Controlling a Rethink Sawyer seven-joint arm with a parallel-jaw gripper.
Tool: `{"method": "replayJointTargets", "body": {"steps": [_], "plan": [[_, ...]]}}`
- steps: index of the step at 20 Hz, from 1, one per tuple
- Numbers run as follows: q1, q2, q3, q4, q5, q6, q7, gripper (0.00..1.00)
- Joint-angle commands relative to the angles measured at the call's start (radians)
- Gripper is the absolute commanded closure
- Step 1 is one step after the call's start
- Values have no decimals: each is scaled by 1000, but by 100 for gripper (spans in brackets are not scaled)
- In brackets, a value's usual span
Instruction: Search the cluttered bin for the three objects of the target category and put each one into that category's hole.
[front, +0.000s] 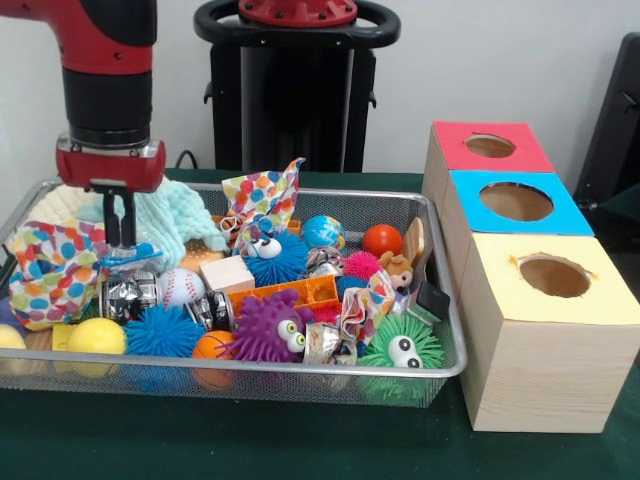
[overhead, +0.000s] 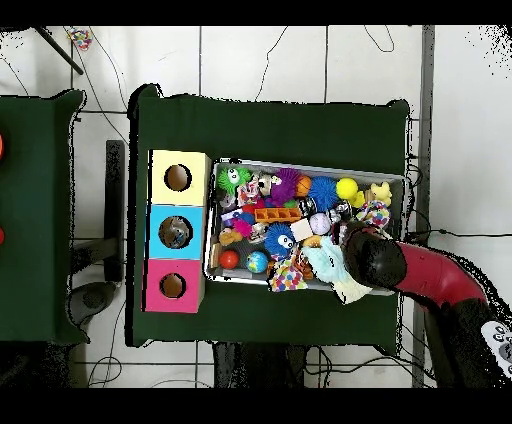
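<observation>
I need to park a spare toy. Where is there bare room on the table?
The green cloth lies bare in front of the wire bin, and behind it in the overhead view. The bin is packed throughout. The three boxes stand close against its side.

Red-black arm — red wrist collar, thin black tool.

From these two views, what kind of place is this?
Likely a robotics lab sorting bench: a wire bin crammed with toys on a green-covered table, three wooden boxes with holes in coloured tops, and cables trailing over a tiled floor.
</observation>
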Motion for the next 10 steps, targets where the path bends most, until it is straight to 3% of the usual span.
{"method": "replayJointTargets", "body": {"steps": [1,6,10], "plan": [[32,-65,22,74,73,125,120,100],[48,-47,22,61,91,108,121,100],[79,40,25,-20,96,53,133,100]]}}
